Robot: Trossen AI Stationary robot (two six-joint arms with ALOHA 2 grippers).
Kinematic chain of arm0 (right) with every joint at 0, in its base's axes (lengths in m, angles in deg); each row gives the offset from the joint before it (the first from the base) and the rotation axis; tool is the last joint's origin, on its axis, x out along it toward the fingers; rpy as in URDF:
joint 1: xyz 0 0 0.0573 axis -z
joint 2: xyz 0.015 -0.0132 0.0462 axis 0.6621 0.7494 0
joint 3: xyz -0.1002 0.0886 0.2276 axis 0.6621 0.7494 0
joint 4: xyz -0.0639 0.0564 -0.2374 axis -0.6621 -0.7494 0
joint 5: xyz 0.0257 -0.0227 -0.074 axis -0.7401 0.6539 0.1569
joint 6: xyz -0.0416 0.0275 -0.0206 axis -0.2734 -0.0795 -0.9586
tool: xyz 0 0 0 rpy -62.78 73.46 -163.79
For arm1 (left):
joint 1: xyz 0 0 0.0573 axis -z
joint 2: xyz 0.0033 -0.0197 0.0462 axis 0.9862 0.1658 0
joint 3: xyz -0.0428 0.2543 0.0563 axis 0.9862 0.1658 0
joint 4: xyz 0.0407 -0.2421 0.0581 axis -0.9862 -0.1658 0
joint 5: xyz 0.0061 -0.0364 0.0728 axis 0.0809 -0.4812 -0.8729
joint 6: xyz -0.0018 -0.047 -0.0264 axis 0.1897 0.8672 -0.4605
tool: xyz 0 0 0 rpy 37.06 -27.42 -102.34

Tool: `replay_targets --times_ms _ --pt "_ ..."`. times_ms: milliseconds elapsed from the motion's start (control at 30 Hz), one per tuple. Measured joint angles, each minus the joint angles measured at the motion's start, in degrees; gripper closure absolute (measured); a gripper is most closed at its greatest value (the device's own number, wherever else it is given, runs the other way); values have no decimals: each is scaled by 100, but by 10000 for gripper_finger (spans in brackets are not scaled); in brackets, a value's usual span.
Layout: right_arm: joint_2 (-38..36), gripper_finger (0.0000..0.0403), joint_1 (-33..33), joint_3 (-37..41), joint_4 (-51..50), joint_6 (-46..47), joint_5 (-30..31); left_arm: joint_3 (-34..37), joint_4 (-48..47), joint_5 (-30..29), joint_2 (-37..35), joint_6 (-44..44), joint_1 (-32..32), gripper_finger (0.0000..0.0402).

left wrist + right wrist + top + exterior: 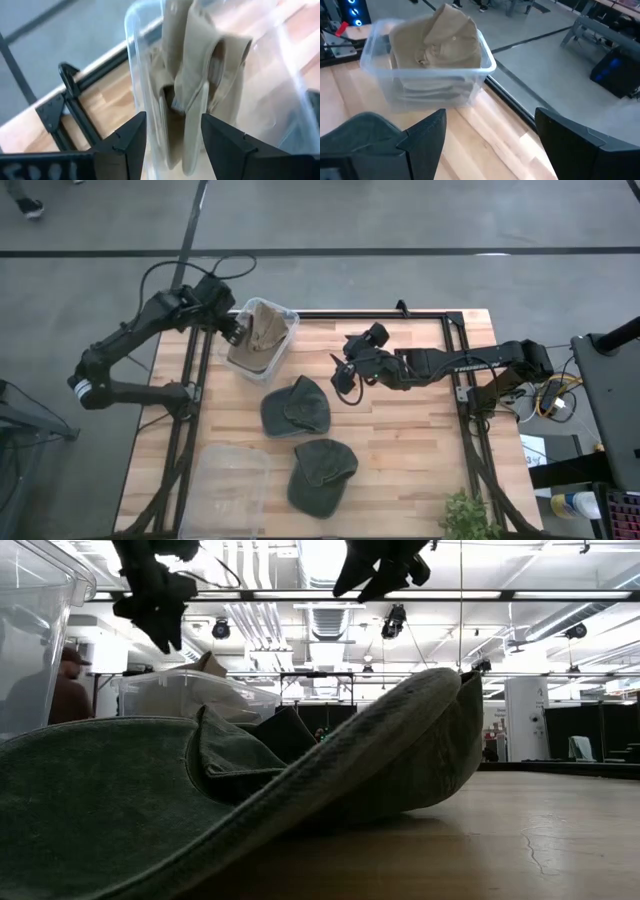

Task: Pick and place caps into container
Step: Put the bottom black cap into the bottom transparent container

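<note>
A clear plastic container stands at the table's far left edge with tan caps piled inside; they also show in the right wrist view as tan caps. My left gripper hangs open over the container's left rim, its fingers on either side of an upright tan cap without visibly touching it. Two dark olive caps lie crown-up on the table: one at mid-table, one nearer the near edge. My right gripper hovers open, right of the mid-table olive cap.
A second clear container sits at the table's near left corner. A green plant stands at the near right edge. Black frame rails run along both table sides. A person is in the room beyond. Bare wood lies to the right.
</note>
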Motion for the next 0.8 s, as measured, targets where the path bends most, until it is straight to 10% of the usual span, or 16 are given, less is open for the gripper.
replay_targets --times_ms 800 --pt "0 124 -179 11 -1505 2731 -2643 101 1406 591 -911 -257 660 220"
